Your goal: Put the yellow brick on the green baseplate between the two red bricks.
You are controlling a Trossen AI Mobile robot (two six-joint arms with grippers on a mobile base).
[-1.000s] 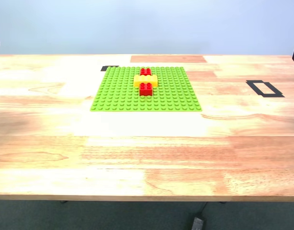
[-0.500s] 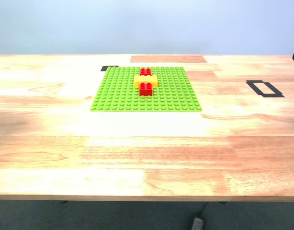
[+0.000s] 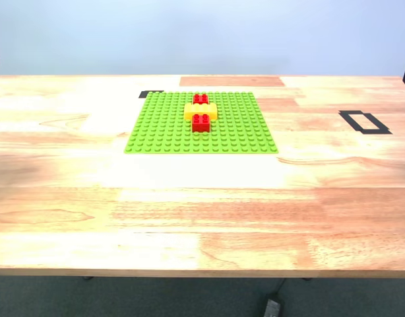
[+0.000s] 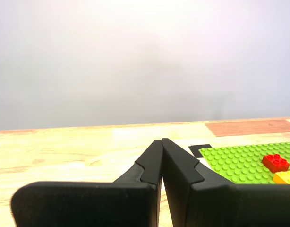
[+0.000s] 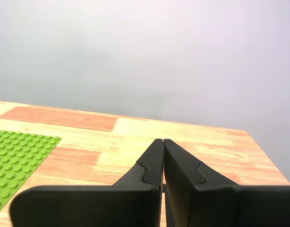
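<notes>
The green baseplate (image 3: 201, 123) lies flat on the wooden table (image 3: 202, 211), toward its far side. On it the yellow brick (image 3: 200, 111) sits between the two red bricks, one behind it (image 3: 200, 99) and one in front (image 3: 201, 122). My first gripper (image 4: 161, 142) is shut with nothing in it, held above the table away from the plate; the green baseplate (image 4: 249, 161), a red brick (image 4: 276, 162) and a corner of the yellow brick (image 4: 286, 177) show beyond it. My second gripper (image 5: 163, 142) is likewise shut and empty, with the green baseplate's (image 5: 17, 156) edge off to its side.
A black tape rectangle (image 3: 364, 121) marks the table toward the exterior view's right. A small black tape mark (image 3: 150, 94) lies at the plate's far corner. A reddish board strip (image 3: 231, 81) runs behind the plate. Dark arm parts show at both upper edges of the exterior view.
</notes>
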